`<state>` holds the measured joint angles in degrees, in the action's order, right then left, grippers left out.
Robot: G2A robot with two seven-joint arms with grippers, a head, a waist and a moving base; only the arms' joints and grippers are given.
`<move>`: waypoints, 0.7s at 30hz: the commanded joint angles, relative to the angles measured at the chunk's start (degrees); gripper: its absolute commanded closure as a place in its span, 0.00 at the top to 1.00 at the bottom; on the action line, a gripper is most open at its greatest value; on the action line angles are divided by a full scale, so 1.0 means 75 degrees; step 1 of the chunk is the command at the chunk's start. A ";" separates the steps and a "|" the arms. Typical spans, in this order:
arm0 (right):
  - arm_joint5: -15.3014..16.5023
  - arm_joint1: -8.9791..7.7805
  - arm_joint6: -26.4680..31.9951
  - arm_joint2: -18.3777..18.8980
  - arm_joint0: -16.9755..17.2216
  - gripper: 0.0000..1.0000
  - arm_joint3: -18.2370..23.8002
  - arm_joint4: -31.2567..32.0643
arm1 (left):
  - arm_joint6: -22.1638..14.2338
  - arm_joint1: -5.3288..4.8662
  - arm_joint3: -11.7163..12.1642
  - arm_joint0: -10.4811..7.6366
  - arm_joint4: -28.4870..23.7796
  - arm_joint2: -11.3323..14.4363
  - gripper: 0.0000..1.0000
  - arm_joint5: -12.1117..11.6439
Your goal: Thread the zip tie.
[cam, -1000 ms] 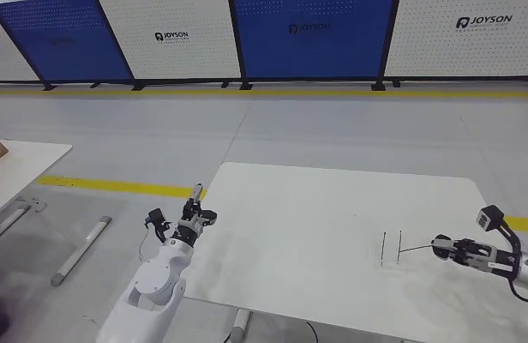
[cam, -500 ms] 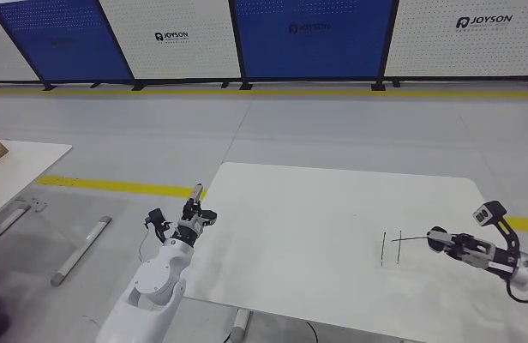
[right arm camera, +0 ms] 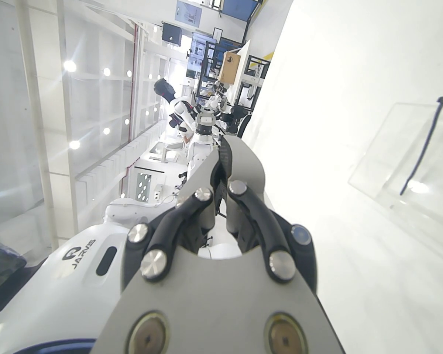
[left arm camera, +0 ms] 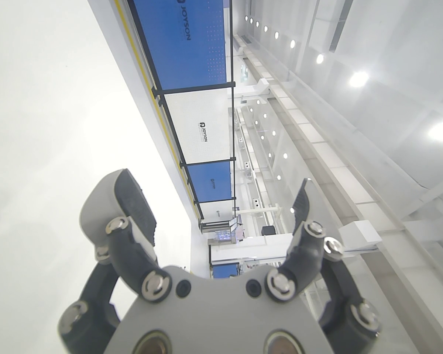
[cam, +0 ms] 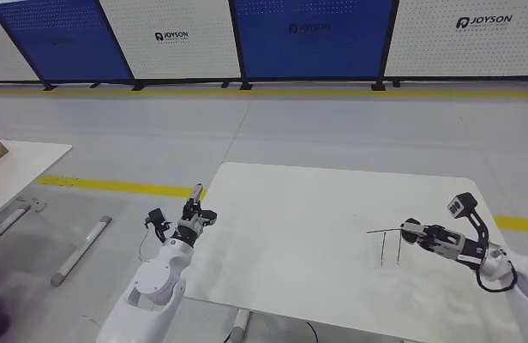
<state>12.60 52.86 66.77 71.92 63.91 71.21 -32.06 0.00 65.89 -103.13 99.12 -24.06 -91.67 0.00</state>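
Thin zip tie [cam: 384,230] at right end effector [cam: 407,228] — head too small to tell; arm [cam: 491,261] cut by edge.

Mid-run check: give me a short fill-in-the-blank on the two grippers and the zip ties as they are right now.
1. The right gripper is ____ on a zip tie that sticks out over the table.
2. The left gripper stands ____, with nothing between its fingers.
3. A second zip tie lies on a clear tray, held by ____ gripper.

Missing words: shut; open; neither
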 commanded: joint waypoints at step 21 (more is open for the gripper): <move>0.0000 0.0000 -0.0001 0.0000 0.0000 0.00 0.0000 0.0000 | -0.0642 0.0161 -0.0974 -0.0902 0.1058 0.1819 1.00 0.0777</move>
<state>12.60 52.86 66.76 71.92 63.91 71.21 -32.06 -5.25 67.05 -110.65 92.68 -15.99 -78.31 4.86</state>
